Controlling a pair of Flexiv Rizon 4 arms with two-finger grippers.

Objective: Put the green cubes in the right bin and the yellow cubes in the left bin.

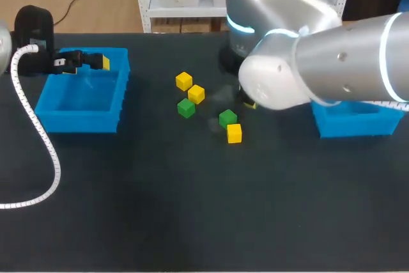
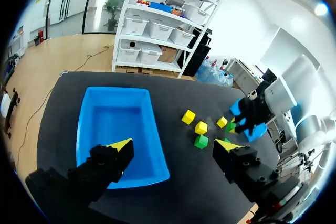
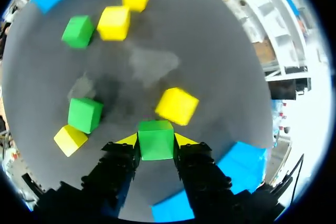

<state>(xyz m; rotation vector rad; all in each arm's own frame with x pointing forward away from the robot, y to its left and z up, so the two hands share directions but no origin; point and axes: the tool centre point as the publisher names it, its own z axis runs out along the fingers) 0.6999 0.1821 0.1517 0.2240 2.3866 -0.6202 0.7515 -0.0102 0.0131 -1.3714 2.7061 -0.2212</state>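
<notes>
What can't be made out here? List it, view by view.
Head view: the right arm hides the right pincer and the green cube it grips.
Head view: that arm covers most of the right bin; contents unseen.
Right wrist view: the pincer and the black rim cut off the right bin.
</notes>
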